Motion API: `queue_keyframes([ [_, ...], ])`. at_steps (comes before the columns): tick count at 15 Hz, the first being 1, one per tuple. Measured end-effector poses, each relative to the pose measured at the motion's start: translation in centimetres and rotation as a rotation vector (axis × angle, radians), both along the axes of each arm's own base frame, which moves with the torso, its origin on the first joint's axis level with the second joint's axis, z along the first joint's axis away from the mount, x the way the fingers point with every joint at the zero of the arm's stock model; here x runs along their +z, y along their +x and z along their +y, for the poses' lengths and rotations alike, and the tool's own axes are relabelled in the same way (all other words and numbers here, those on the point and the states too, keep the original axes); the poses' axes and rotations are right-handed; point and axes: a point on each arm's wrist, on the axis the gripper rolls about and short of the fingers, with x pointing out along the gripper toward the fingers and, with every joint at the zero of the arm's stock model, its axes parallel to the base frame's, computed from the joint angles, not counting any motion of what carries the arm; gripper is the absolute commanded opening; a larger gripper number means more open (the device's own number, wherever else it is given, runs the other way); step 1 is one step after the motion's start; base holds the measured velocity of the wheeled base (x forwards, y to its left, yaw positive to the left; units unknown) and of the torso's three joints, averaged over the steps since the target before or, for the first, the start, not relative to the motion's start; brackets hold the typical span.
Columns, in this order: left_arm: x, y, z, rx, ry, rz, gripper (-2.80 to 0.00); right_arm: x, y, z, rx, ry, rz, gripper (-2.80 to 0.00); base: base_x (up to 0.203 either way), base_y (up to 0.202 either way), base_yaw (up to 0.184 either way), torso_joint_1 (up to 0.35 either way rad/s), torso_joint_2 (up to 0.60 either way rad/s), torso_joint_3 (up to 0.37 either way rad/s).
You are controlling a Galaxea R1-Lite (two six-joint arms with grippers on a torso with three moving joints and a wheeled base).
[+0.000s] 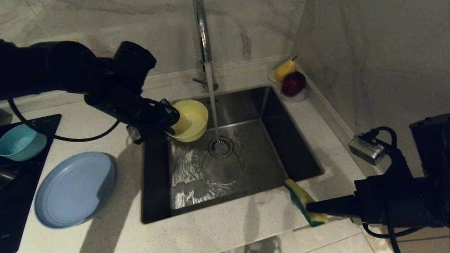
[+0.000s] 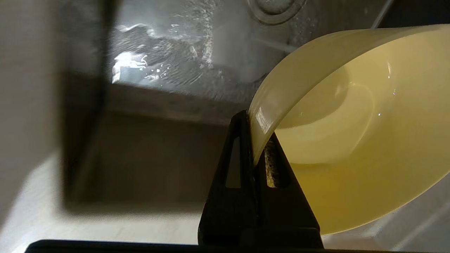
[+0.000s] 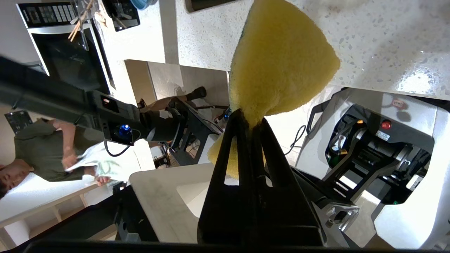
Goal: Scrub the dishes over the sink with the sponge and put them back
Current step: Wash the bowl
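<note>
My left gripper (image 1: 173, 123) (image 2: 255, 121) is shut on the rim of the yellow bowl (image 1: 191, 119) (image 2: 351, 123). It holds the bowl tilted over the back left of the steel sink (image 1: 260, 165), just left of the water running from the faucet (image 1: 203, 31). At the sink's front right corner, above the counter edge, my right gripper (image 1: 311, 207) (image 3: 250, 117) is shut on the yellow and green sponge (image 1: 301, 201) (image 3: 281, 59). The periwinkle plate (image 1: 74, 188) lies on the counter to the left. The teal bowl (image 1: 21, 142) sits on the black cooktop (image 1: 17, 203).
The drain strainer (image 1: 220, 147) is in the middle of the wet basin. A small dish with a yellow pear (image 1: 284, 69) and a red apple (image 1: 293, 83) stands at the back right corner by the wall. A marble wall closes the back and right side.
</note>
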Motion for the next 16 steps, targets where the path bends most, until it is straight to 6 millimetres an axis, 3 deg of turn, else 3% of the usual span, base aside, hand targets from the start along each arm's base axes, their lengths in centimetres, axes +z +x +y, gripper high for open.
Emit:
queue_keyframes([
  [7,-5.7,4.5,-4.5,0.056,0.030,-0.018,-2.80,0.3,-0.6,-0.3,-0.001,0.007,-0.014,-2.80,0.000,0.000,0.000,0.000,0.00,0.000],
  [11,-7.9,5.2,-6.5,0.031,0.043,-0.005,-2.80,0.1,-0.8,-0.5,0.000,0.006,-0.012,-2.80,0.000,0.000,0.000,0.000,0.00,0.000],
  [16,-8.9,5.6,-6.8,0.033,0.047,0.014,-2.80,0.2,-0.9,-0.6,0.000,0.009,-0.016,-2.80,0.000,0.000,0.000,0.000,0.00,0.000],
])
